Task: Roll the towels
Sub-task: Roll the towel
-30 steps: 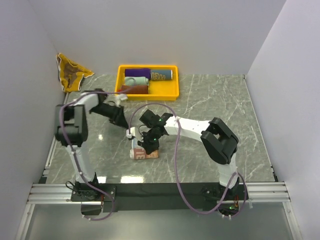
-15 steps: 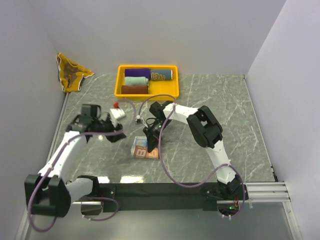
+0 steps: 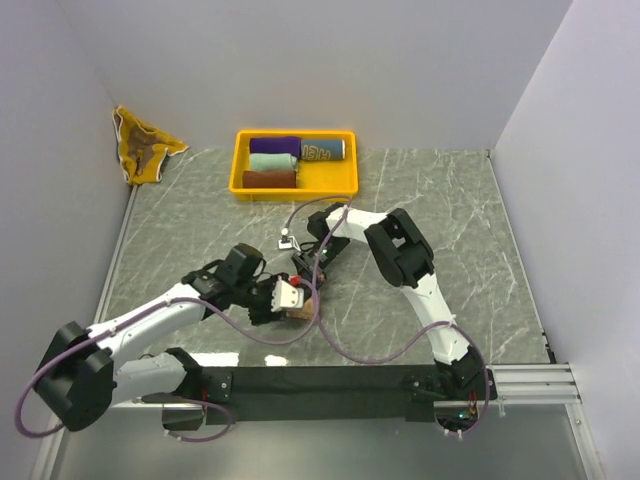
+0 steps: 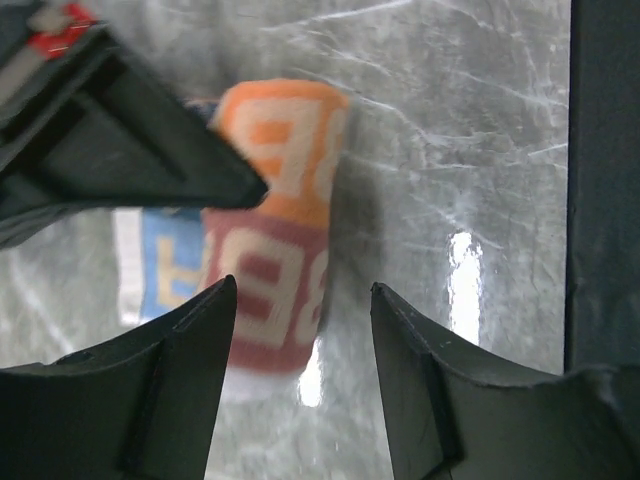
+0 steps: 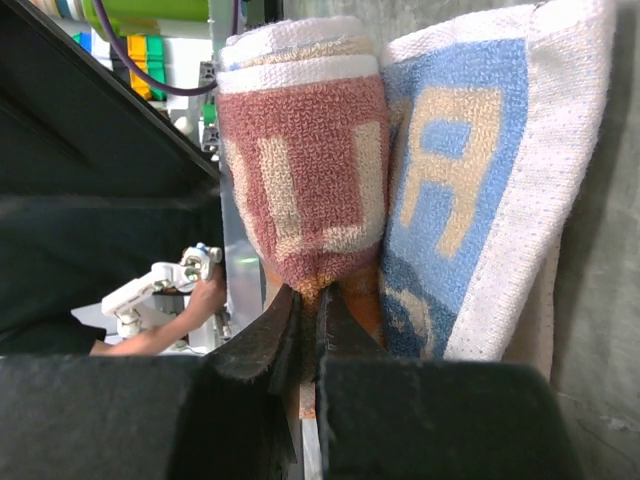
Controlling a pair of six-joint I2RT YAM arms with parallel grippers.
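While the right gripper [image 5: 305,312] pinches the middle of the half-rolled towel [image 4: 280,200], the left gripper [image 4: 300,290] hangs spread open just above it, the towel's long axis running straight ahead between its jaws.

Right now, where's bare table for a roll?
Bare table from the tray to the right wall, and between tray and corner towel. Crowded at centre: left pincer open over the half-rolled towel, right pincer shut on it.

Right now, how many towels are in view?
6. Purple, mint, maroon and blue-grey rolls in the yellow tray; a brown-yellow one in the far-left corner; a lettered one mid-table. More may be hidden.
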